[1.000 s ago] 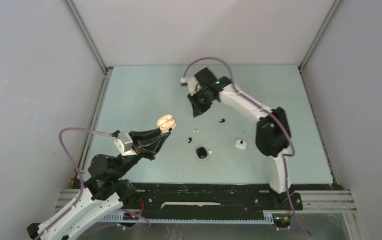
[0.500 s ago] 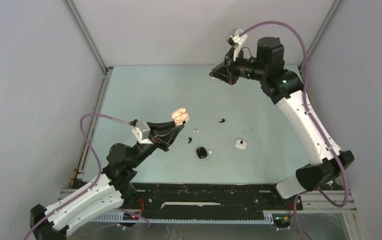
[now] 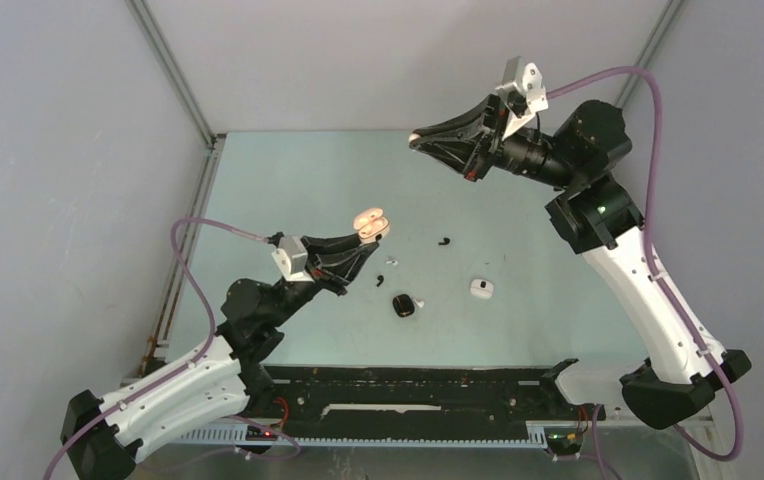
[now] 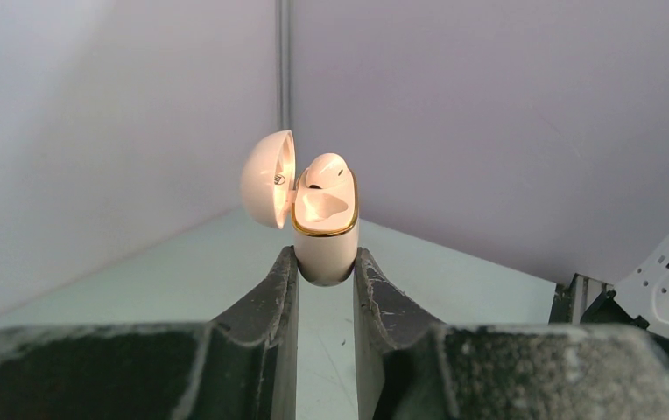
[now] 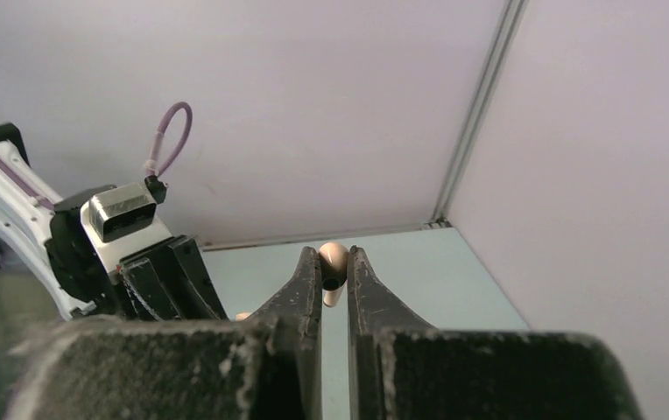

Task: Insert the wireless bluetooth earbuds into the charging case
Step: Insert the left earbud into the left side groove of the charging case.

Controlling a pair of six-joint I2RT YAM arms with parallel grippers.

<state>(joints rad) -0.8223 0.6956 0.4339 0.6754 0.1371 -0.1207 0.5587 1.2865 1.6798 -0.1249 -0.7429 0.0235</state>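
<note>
Left gripper (image 4: pixel 325 262) clamps open charging case (image 4: pixel 324 245); right gripper (image 5: pixel 334 267) pinches pale earbud (image 5: pixel 334 254).
Only left wrist view shows a seated bud (image 4: pixel 324 171).

— What sits on the pale green tabletop (image 3: pixel 278 180)?
— Near its middle, a tiny black plastic bud (image 3: pixel 444 241), a tiny white bud (image 3: pixel 392 261) and a second black bud (image 3: pixel 379 280). Toward the near edge, a small black rounded case (image 3: pixel 404 305) and a small white rounded case (image 3: pixel 480 288).

Left fingers (image 4: pixel 270 297) clamped, raised; right fingers (image 5: pixel 306 289) pinched, apparently higher.
</note>
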